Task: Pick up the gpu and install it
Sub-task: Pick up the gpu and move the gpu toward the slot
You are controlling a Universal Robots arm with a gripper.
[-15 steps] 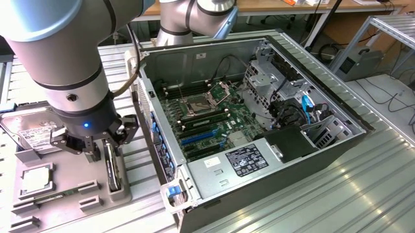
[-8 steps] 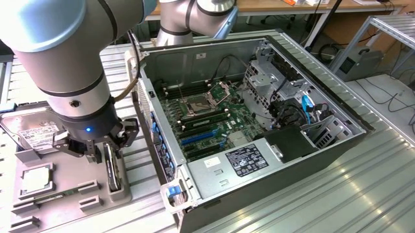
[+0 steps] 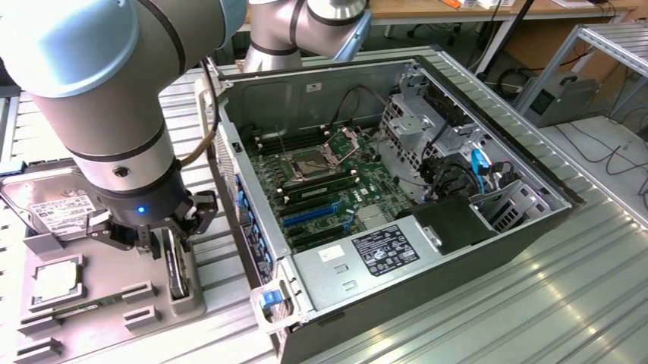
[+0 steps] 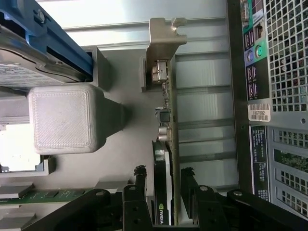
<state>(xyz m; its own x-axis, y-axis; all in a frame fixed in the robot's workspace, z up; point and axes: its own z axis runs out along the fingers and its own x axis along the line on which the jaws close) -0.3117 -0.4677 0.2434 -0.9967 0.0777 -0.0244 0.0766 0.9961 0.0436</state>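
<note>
Currently one gpu: thin green board, black cooler, silver bracket, standing on edge; jaws spread, straddling it.

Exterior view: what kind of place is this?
Likely a robotics lab workcell: a robot arm over a parts tray, an open PC case on a slatted metal table, a desk behind.

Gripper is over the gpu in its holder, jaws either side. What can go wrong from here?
1. The gripper straddles the gpu near the end away from its bracket. An off-centre grasp may let the card tilt on lifting.
2. The fingers sit beside the black cooler, so closing might press on parts rather than board.
3. The computer case stands close beside the card, and a tilted card could clip its wall.
</note>
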